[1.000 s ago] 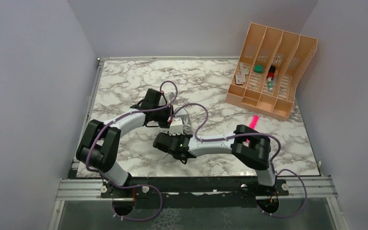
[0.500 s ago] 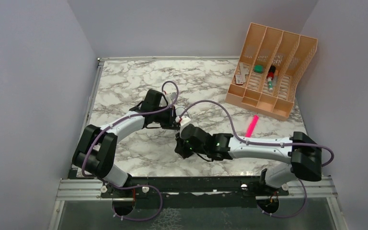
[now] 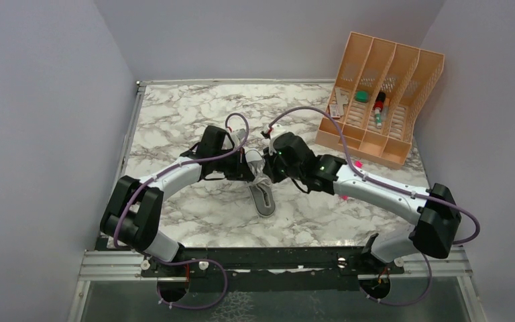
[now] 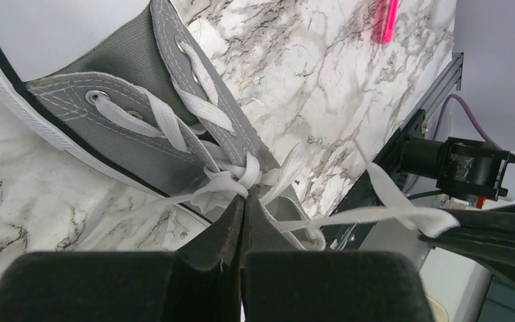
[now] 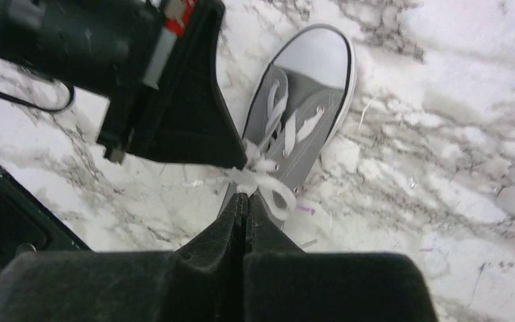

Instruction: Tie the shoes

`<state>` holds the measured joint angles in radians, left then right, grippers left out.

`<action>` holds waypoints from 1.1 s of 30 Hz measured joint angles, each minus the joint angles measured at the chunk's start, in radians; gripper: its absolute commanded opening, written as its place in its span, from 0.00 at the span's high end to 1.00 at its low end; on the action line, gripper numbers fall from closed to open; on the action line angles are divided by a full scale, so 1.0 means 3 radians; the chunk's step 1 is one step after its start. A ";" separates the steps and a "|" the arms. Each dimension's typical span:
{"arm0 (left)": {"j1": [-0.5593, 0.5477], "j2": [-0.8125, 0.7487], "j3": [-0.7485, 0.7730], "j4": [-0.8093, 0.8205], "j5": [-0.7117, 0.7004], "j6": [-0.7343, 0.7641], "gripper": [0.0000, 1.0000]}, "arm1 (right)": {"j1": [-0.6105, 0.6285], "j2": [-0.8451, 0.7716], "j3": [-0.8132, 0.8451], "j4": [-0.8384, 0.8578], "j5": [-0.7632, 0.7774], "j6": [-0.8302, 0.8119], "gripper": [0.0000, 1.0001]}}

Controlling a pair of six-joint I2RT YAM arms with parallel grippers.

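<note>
Pinching the laces [image 4: 231, 181] at their knot, the left gripper [image 4: 243, 201] has fingers pressed together right over the shoe [image 4: 107, 144]. The right gripper [image 5: 245, 198], also closed, nips a lace end [image 4: 402, 215] stretched sideways; the shoe lies centrally on the table [image 3: 174, 114].

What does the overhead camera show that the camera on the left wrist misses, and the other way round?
Only the overhead view shows both whole arms and the peach organizer at the table's back right corner. Only the left wrist view shows the white laces crossing the eyelets, the left gripper shut at the knot, and the right gripper holding a lace end taut. Both show the grey sneaker on the marble table.
</note>
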<state>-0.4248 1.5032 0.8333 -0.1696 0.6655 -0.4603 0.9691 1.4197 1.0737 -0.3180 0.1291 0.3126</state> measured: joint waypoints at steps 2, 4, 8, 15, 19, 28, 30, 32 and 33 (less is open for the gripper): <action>0.0000 0.0000 0.0000 0.0014 -0.0001 -0.0024 1.00 | -0.0064 0.0071 0.0178 -0.0025 0.0000 -0.0103 0.99; 0.0000 0.0000 0.0000 0.0027 -0.0001 -0.0042 1.00 | -0.0076 0.0160 0.0329 -0.0047 -0.0003 -0.0182 0.99; 0.0000 0.0000 0.0000 0.0038 -0.0001 -0.0062 1.00 | -0.0118 0.0304 0.0439 -0.0048 -0.0023 -0.0313 0.99; 0.0000 -0.0038 0.0004 0.0032 -0.0001 -0.0072 1.00 | -0.0448 0.0526 0.0533 -0.0060 -0.0294 -0.0273 0.99; 0.0000 -0.0037 0.0019 0.0020 -0.0001 -0.0071 1.00 | -0.0582 0.0652 0.0704 -0.0070 -0.0496 -0.0167 0.99; 0.0013 -0.0008 0.0089 0.0019 -0.0003 -0.0071 1.00 | -0.0749 0.1170 0.1310 -0.0365 -0.0759 0.0272 0.99; 0.0017 -0.0006 0.0089 0.0015 -0.0003 -0.0070 1.00 | -0.0752 0.1277 0.1439 -0.0495 -0.0755 0.0404 0.99; 0.0015 -0.0001 0.0089 0.0015 -0.0003 -0.0071 1.00 | -0.0764 0.1422 0.1648 -0.0682 -0.0734 0.0557 0.99; 0.0015 0.0000 0.0089 0.0017 -0.0003 -0.0071 1.00 | -0.0763 0.1498 0.1752 -0.0776 -0.0717 0.0638 0.99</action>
<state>-0.4202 1.5032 0.8600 -0.1646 0.6647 -0.4816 0.7403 1.8690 1.5993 -0.5507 -0.0860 0.5041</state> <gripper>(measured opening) 0.003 0.014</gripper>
